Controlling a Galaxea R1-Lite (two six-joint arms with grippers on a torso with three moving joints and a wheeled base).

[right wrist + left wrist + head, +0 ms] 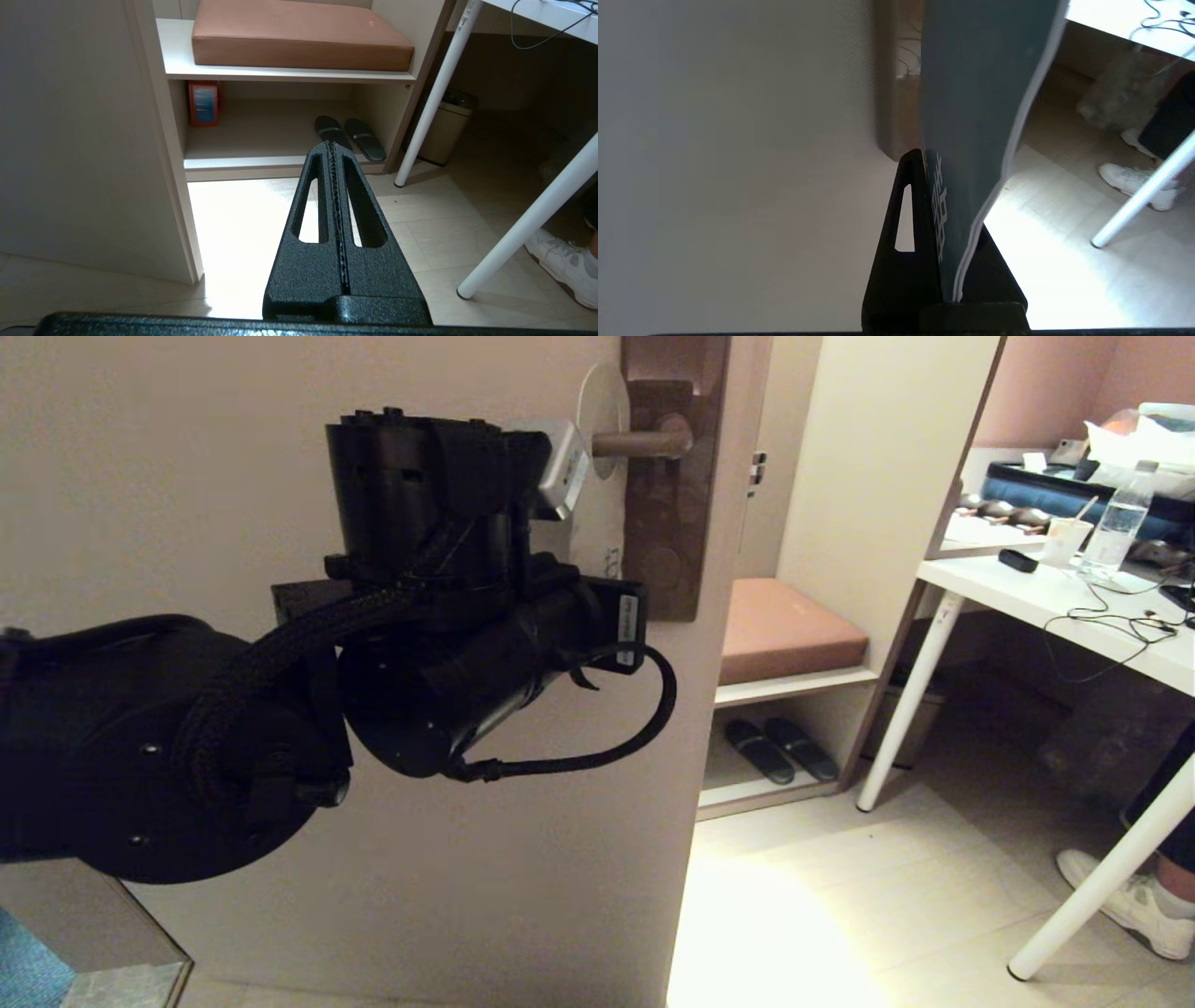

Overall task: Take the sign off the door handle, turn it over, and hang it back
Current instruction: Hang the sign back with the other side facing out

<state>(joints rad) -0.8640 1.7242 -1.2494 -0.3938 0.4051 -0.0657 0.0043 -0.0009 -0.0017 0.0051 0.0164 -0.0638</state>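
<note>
The door handle (649, 441) is a brown lever on a tall brown backplate (674, 523) on the pale door. The sign (599, 401) shows its off-white rounded top looped over the lever's free end; its lower part is hidden behind my left arm. In the left wrist view my left gripper (944, 161) is shut on the sign (971, 107), with the slate-blue printed side towards the camera and one black finger (908, 261) against it. In the head view those fingers are hidden behind the wrist. My right gripper (331, 145) is shut and empty, low over the floor.
The door's edge (719, 728) is right of the handle. Beyond it stand a bench shelf with a brown cushion (789, 630) and dark slippers (780, 749). A white table (1046, 602) with slanted legs (910, 700) stands right, with a person's white shoe (1134, 905) beside it.
</note>
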